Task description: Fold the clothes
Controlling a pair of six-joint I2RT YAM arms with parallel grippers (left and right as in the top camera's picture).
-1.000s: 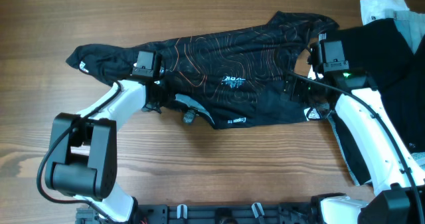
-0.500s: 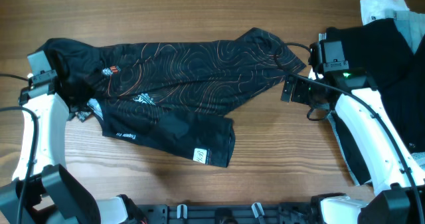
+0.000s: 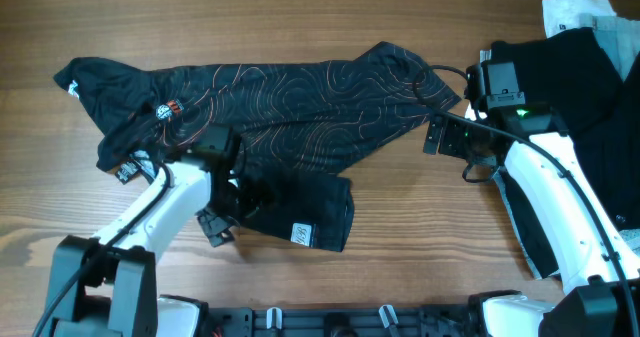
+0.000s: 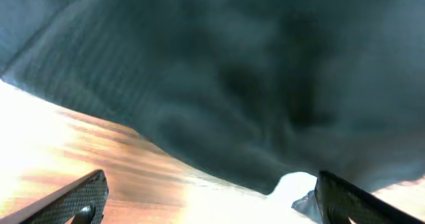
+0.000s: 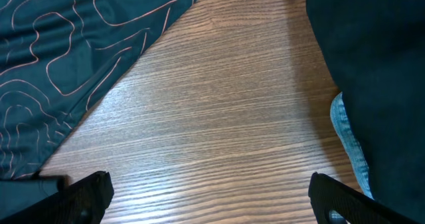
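The left gripper (image 4: 212, 199) is spread wide and holds nothing. It hangs low at the near edge of the T-shirt (image 3: 300, 97), over the doubled-over flap that carries a white label (image 3: 300, 234). It is probably set there to pinch that hem; whether it touches the cloth cannot be told. The right gripper (image 5: 212, 197) is also wide open and empty, over bare table (image 3: 400, 257) just beside the T-shirt's right tip, likely waiting to take that corner. The T-shirt lies crumpled crosswise, not yet flat. There is open wood on the near and far sides of the T-shirt. To its right, a pile of dark clothes (image 3: 590, 77) and a denim strip (image 5: 348, 137) crowd the right arm.
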